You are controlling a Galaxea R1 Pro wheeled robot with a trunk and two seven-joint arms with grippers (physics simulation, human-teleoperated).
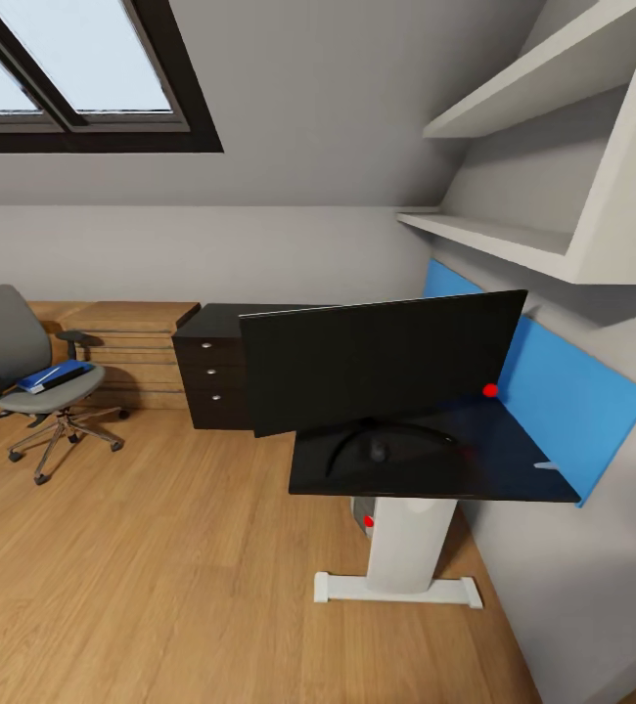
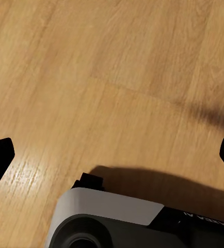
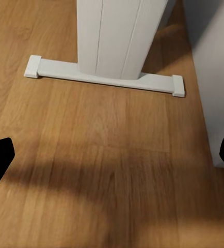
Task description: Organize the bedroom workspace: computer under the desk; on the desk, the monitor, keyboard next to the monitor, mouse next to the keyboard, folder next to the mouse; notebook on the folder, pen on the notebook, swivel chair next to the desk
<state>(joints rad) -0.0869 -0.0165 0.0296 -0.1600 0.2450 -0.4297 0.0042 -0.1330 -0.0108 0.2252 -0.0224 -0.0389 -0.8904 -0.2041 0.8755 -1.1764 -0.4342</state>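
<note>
Left gripper (image 2: 112,155): the two dark fingertips stand wide apart at the edges of its wrist view, nothing between them, over bare floor (image 2: 91,77). Keep it so while you drive.
Right gripper (image 3: 112,155): fingers also apart and empty, looking at the white foot (image 3: 104,76) of the desk. Do not roll closer, or the base may hit this bar.
Desk (image 1: 514,460): just ahead, against the wall; the monitor (image 1: 377,367) already stands on it, turned at an angle.
Computer (image 1: 362,513): mostly hidden behind the pedestal under the desk; you see a grey corner and a red light. Leave it.
Step in hand, as I judge: go for the folder.
Chair (image 1: 15,362): well apart, far left, near the oak drawers (image 1: 127,342).
Folder (image 1: 56,374): blue, flat on the seat. Turn left, approach from the seat's front, between the armrests, and stop before the castors.
Keyboard, mouse: I cannot find them here.
</note>
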